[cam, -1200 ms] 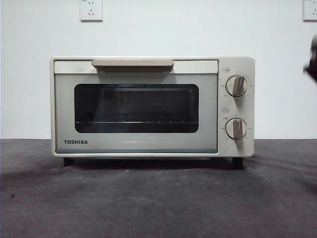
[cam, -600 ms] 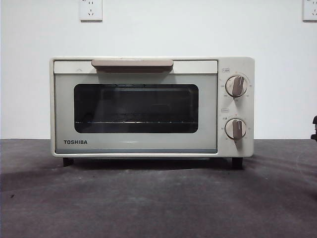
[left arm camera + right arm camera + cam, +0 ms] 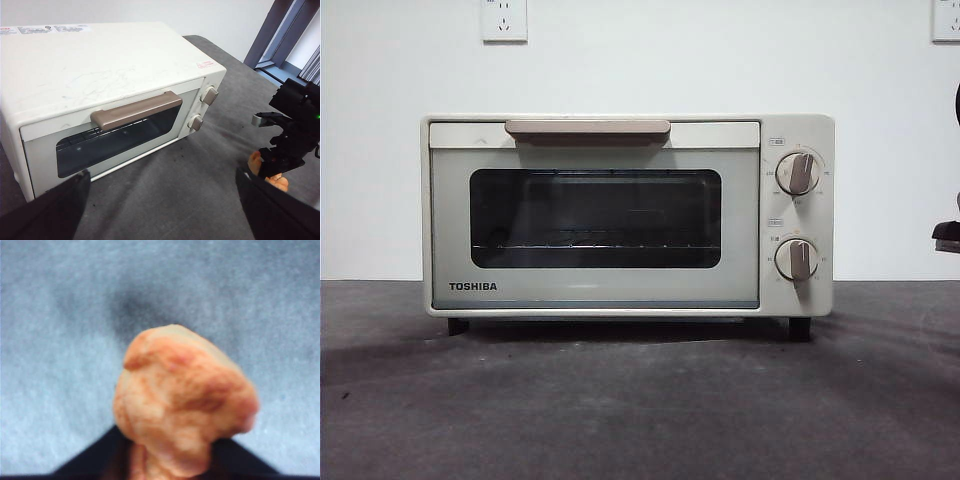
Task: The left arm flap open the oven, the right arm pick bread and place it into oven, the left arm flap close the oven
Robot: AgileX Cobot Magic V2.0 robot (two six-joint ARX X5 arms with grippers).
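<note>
The cream-white TOSHIBA oven (image 3: 600, 215) stands in the middle of the table with its glass door shut and its beige bar handle (image 3: 587, 128) at the top. It also shows in the left wrist view (image 3: 100, 80). My left gripper (image 3: 162, 172) hovers open and empty in front of and above the door. My right gripper (image 3: 170, 460) is shut on the golden-orange bread (image 3: 182, 400), just above the grey table. In the left wrist view the right gripper (image 3: 282, 150) and the bread (image 3: 277, 182) are off the oven's knob side. The right arm shows in the front view as a black tip (image 3: 948, 235).
The dark grey table mat (image 3: 640, 400) stretches in front of the oven. A white wall with two sockets (image 3: 503, 20) stands behind. Two knobs (image 3: 798, 172) sit on the oven's right panel.
The black arm tip at the front view's right edge dropped from high to table level, then rose a little. The oven has not moved and its door stays shut.
</note>
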